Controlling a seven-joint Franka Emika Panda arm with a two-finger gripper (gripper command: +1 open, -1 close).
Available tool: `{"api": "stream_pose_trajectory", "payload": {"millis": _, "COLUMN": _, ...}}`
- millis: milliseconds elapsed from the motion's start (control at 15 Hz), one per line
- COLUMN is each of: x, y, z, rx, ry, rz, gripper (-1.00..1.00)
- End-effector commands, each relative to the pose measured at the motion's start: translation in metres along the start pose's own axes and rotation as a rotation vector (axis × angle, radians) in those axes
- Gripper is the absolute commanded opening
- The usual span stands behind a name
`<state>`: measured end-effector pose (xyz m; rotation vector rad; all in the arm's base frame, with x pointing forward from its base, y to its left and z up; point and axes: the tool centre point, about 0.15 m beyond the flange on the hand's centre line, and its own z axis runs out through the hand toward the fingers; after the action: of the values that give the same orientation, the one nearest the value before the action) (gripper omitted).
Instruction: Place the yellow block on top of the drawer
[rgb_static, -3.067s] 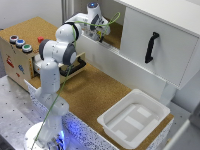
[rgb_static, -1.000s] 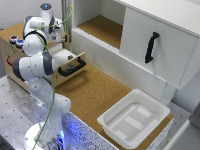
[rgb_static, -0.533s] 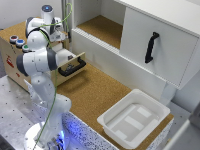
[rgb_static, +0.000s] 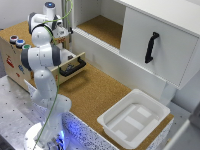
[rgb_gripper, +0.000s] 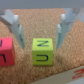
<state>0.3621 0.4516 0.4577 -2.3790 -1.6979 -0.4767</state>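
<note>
In the wrist view the yellow block (rgb_gripper: 42, 51) sits upright on a cork surface, with dark markings on its faces. My gripper (rgb_gripper: 40, 34) is open; its two fingers (rgb_gripper: 15, 28) stand either side of the block and apart from it. In the exterior view my gripper (rgb_static: 62, 31) hangs over the cork top (rgb_static: 20, 29) of the small plywood box, and the arm hides the block. The light wooden drawer (rgb_static: 69, 61) below is pulled open, with its black bar handle (rgb_static: 73, 67) in front.
A red block (rgb_gripper: 4, 52) sits on the cork right beside the yellow one. Coloured buttons (rgb_static: 17, 40) are on the box top. A white tray (rgb_static: 131, 119) lies at the exterior view's lower right. A big white cabinet door (rgb_static: 155, 47) stands behind.
The arm has swung from the open cabinet shelf over to the box top at the exterior view's left. In the last second it has barely moved.
</note>
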Motion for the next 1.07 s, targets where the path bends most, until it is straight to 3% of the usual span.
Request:
{"api": "stream_pose_trajectory", "payload": {"millis": 0, "x": -0.022, "y": -0.011, "z": -0.056, "rx": 0.050, "ry": 0.037, "rz": 0.073, "gripper": 1.00}}
{"api": "stream_pose_trajectory", "payload": {"millis": 200, "x": -0.048, "y": -0.015, "z": -0.060, "rx": 0.028, "ry": 0.011, "rz": 0.204, "gripper": 1.00}}
{"api": "stream_pose_trajectory", "payload": {"millis": 267, "x": -0.063, "y": -0.014, "z": -0.061, "rx": 0.045, "ry": -0.002, "rz": 0.277, "gripper": 1.00}}
{"api": "stream_pose_trajectory", "payload": {"millis": 467, "x": -0.099, "y": -0.005, "z": -0.041, "rx": -0.037, "ry": -0.058, "rz": 0.474, "gripper": 1.00}}
{"api": "stream_pose_trajectory", "payload": {"millis": 600, "x": -0.120, "y": 0.013, "z": -0.031, "rx": -0.051, "ry": -0.055, "rz": 0.646, "gripper": 1.00}}
{"api": "stream_pose_trajectory", "payload": {"millis": 933, "x": -0.166, "y": 0.054, "z": 0.006, "rx": -0.211, "ry": -0.142, "rz": 0.983, "gripper": 1.00}}
{"api": "stream_pose_trajectory", "payload": {"millis": 1000, "x": -0.169, "y": 0.061, "z": 0.012, "rx": -0.207, "ry": -0.153, "rz": 1.044, "gripper": 1.00}}
